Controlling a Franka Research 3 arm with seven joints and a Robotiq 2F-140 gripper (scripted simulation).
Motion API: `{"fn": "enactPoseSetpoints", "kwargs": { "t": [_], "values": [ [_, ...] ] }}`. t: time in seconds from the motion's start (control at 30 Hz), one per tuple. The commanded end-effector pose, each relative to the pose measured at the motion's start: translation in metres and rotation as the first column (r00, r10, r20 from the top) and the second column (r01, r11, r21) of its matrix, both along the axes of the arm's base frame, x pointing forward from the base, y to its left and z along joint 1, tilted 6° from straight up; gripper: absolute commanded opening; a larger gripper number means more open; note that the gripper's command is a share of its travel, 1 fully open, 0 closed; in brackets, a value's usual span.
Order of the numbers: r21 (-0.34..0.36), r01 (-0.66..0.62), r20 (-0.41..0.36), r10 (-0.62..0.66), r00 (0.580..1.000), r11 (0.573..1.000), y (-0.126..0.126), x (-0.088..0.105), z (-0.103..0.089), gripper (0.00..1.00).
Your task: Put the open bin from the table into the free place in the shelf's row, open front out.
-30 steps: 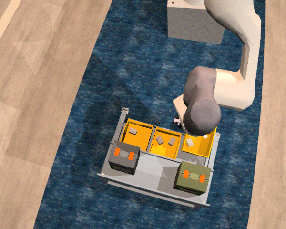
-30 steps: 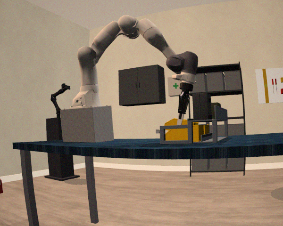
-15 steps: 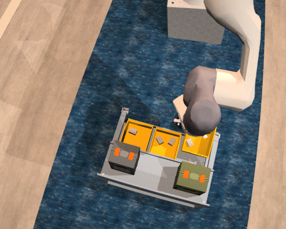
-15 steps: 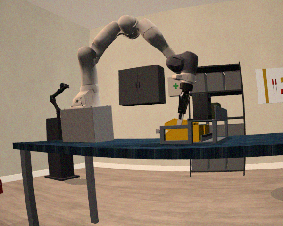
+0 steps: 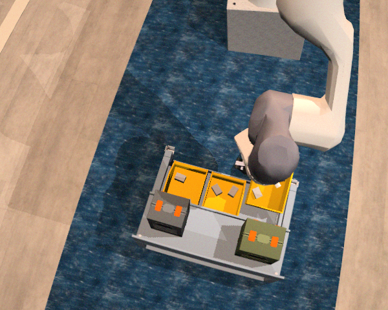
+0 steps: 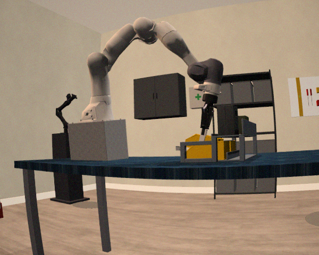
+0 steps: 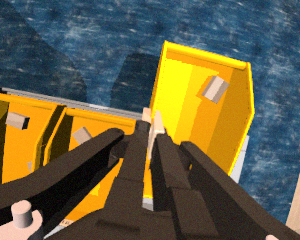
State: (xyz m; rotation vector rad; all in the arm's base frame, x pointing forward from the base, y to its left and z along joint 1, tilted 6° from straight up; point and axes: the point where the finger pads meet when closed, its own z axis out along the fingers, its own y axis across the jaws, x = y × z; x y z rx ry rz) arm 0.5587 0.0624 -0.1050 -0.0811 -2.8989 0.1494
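Observation:
The yellow open bin [image 5: 270, 200] [image 6: 194, 137] [image 7: 182, 95] is at the right end of the row. Its rear end lies short of the rear board [image 5: 204, 223], and its front sticks out past the other bins' fronts. It looks raised above them; any small tilt cannot be told. Two pale parts are in it. My gripper [image 6: 202, 135] [image 7: 149, 120] points down and is shut on the bin's left side wall. The arm hides the fingertips in the top view. The middle bin [image 5: 225, 196] and left bin [image 5: 187, 183] [image 7: 20, 145] stand in the shelf, with parts inside.
A dark grey toolbox [image 5: 169, 213] and an olive toolbox [image 5: 261, 241] stand on the rear board. Side frames [image 5: 162, 172] [image 6: 213, 148] bound the shelf. The middle bin is close to my fingers on the left. Bare shelf floor shows behind the right bin.

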Motion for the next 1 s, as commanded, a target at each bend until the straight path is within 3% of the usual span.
{"fn": "enactPoseSetpoints", "kwargs": {
  "t": [0.0, 0.97],
  "values": [
    [0.005, -0.007, 0.004, 0.007, 1.0, 1.0, 0.0018, 0.0024, 0.0006, 0.0],
    [0.004, -0.007, 0.005, 0.007, 1.0, 1.0, 0.0005, 0.0031, -0.0083, 0.0]
  ]
}}
